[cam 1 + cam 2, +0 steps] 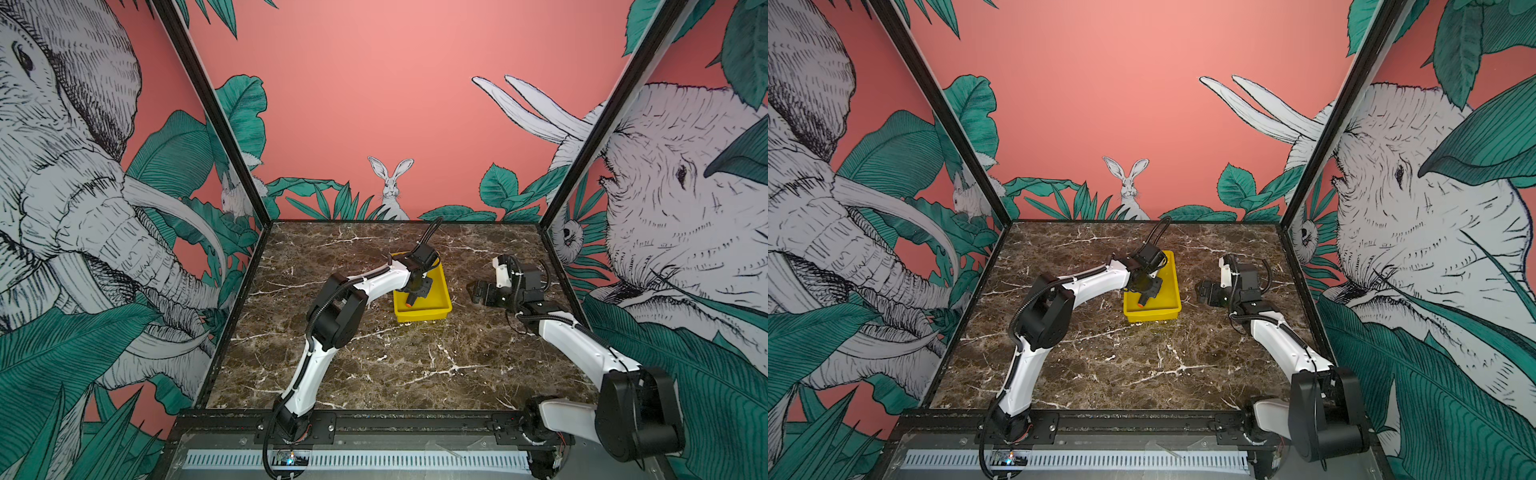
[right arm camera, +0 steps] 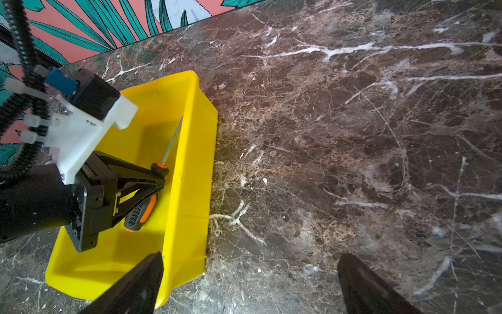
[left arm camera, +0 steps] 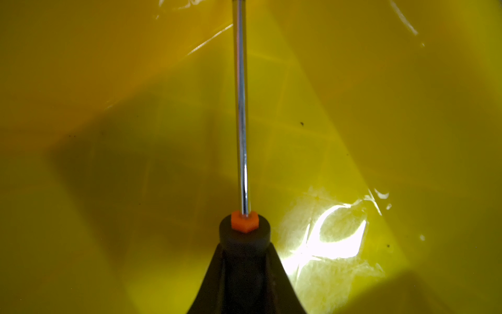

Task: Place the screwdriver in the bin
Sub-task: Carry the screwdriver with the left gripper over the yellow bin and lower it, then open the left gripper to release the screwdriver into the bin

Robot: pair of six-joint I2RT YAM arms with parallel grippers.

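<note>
The left gripper [image 2: 160, 174] is clamped on the screwdriver [image 2: 140, 210] at the neck of its handle, held low inside the yellow bin [image 2: 202, 152] so the tool lies along the bin's length: in both top views the butt points to 7 o'clock and the shaft to 1. Release looks due. The right gripper [image 1: 478, 294], jaws wide and empty, sits at the bin's 3 o'clock, clear of the drop

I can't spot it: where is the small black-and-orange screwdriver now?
In the right wrist view, the slim black-handled screwdriver is inside the shallow yellow plastic bin, gripped by the left tool.
</note>
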